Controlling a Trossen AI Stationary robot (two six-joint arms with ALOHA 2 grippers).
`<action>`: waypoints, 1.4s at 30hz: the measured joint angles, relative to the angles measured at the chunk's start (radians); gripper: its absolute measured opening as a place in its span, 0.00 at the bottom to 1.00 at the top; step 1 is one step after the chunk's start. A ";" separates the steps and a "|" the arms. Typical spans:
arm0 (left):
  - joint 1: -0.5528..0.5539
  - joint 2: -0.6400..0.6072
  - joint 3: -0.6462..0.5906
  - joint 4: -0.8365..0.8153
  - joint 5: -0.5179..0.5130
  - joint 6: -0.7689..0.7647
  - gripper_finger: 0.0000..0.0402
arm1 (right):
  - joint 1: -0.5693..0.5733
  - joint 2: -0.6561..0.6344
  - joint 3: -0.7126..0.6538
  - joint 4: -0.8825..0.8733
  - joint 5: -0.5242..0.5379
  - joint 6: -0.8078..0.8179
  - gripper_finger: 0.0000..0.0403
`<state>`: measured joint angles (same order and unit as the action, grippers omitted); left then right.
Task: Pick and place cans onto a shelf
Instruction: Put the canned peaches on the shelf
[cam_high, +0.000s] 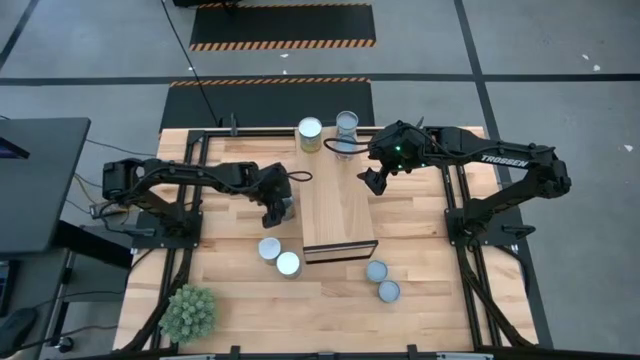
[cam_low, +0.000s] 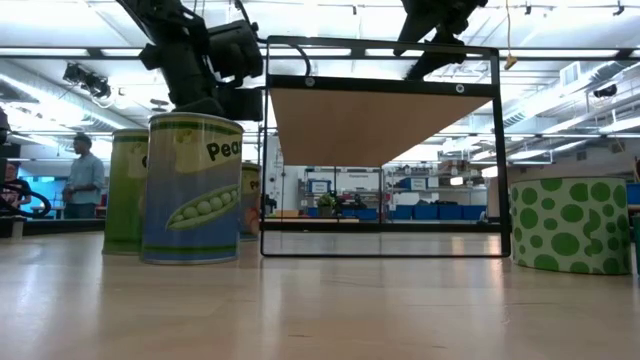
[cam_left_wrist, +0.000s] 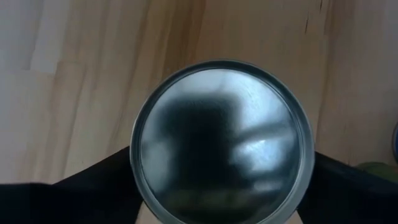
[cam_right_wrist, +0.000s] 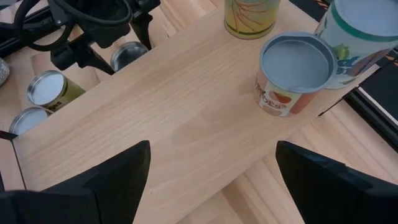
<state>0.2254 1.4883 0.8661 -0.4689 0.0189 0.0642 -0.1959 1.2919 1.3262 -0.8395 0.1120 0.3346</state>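
The shelf (cam_high: 338, 212) is a light-wood plank on a dark frame in the middle of the table. One can (cam_left_wrist: 221, 140), silvery top up, stands on the table by the shelf's left side. My left gripper (cam_high: 281, 205) reaches down over it, one finger on each side. My right gripper (cam_right_wrist: 211, 180) hangs open above the shelf's far right part and holds nothing. A can with a silvery top (cam_right_wrist: 292, 68) and a yellow can (cam_right_wrist: 252, 15) stand at the shelf's far end. Two cans (cam_high: 279, 255) stand near the shelf's near left corner, and two more (cam_high: 382, 281) near its near right corner. My left gripper comes at the can from above, slanting down, with a dark finger (cam_left_wrist: 93, 186) on one side of the can's wall and the other finger (cam_left_wrist: 354, 186) opposite. The can's rim hides the wall, so I cannot tell whether they touch it. The can stands upright on the table.
A small green plant (cam_high: 189, 312) sits at the table's near left corner. In the low view a peas can (cam_low: 190, 190) and a green dotted can (cam_low: 565, 225) stand close to the camera. A person (cam_low: 83, 180) stands in the room behind.
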 joint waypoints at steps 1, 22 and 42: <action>0.000 0.000 0.000 0.000 0.000 -0.001 0.79 | 0.000 0.000 0.000 0.000 0.000 0.000 0.88; 0.099 -0.180 0.085 -0.286 0.011 -0.096 0.77 | 0.000 0.000 0.000 0.000 -0.001 0.000 0.88; 0.201 -0.179 0.484 -0.499 0.000 -0.083 0.77 | -0.002 0.000 0.000 -0.001 0.008 -0.023 0.88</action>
<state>0.4259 1.3090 1.3501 -0.9676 0.0189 -0.0188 -0.1974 1.2919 1.3262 -0.8405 0.1196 0.3115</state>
